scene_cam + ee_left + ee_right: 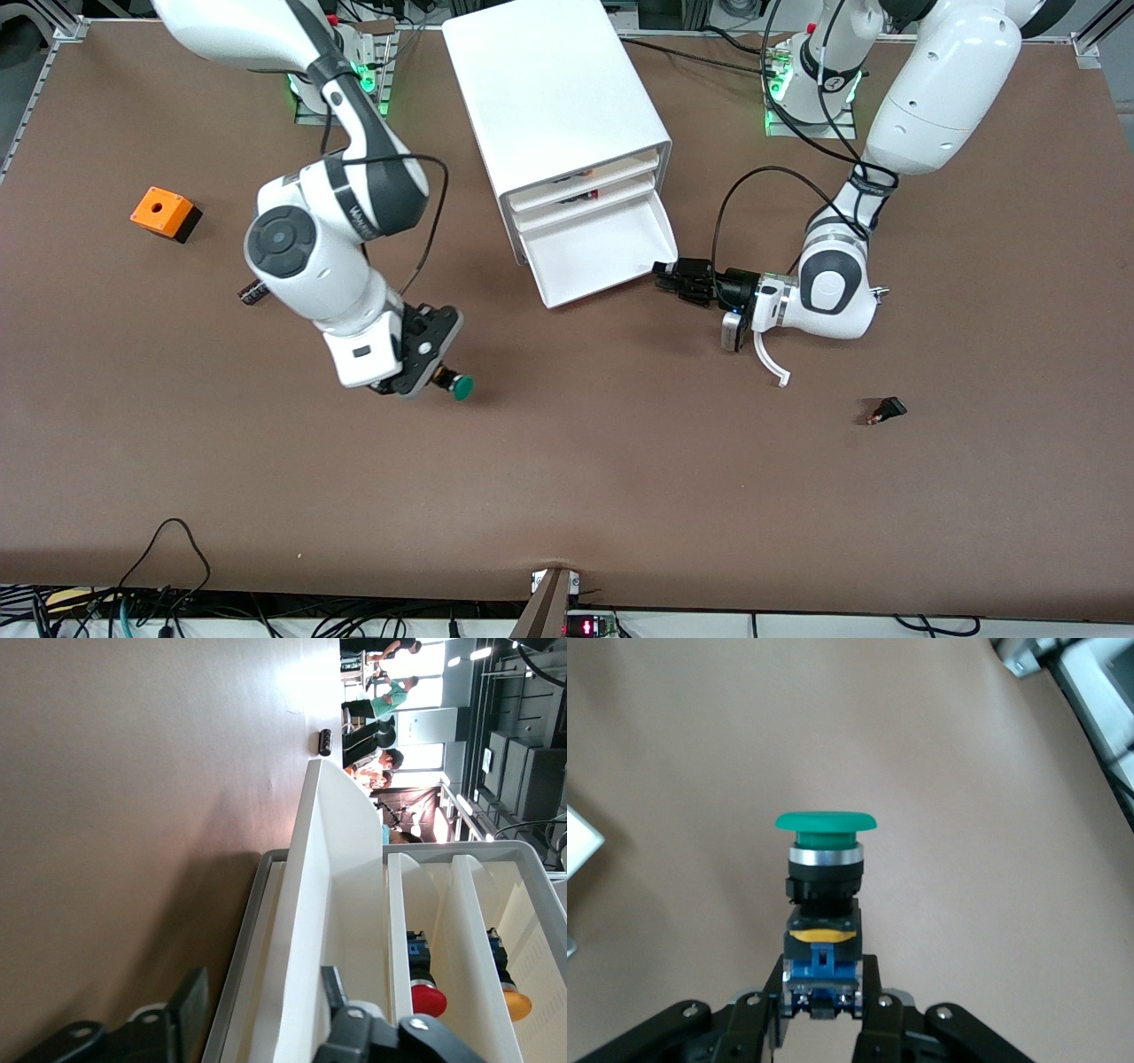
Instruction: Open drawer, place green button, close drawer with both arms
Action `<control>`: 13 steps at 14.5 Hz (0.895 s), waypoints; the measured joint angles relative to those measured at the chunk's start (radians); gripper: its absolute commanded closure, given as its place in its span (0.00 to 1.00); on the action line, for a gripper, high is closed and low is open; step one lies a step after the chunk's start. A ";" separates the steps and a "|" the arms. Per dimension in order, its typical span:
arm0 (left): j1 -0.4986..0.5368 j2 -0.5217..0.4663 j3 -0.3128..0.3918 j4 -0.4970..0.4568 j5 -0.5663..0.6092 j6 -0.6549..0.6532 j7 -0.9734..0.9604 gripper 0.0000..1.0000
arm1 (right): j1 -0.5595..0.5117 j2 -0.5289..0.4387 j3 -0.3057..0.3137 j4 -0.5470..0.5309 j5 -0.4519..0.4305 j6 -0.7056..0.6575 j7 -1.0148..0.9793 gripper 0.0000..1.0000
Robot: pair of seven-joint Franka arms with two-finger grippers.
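Button (825,895) held over counter (620,461) in right gripper (824,1005), jaws shut on blue base; rigid, light, prob. top-heavy. Left gripper (666,275) jaws apart, empty, by open drawer (598,252)

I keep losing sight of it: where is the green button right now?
The green button is clamped by its blue base in the right gripper, over bare table toward the right arm's end, apart from the cabinet and its open bottom drawer.
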 measured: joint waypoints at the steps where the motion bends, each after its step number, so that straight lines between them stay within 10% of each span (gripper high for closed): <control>1: 0.010 -0.004 0.000 0.007 0.028 0.000 -0.009 0.00 | 0.019 0.000 0.000 0.001 0.000 -0.002 -0.013 0.74; 13: 0.080 -0.276 0.003 0.167 0.760 -0.107 -0.595 0.00 | 0.216 0.046 -0.001 0.001 -0.002 -0.011 -0.299 0.74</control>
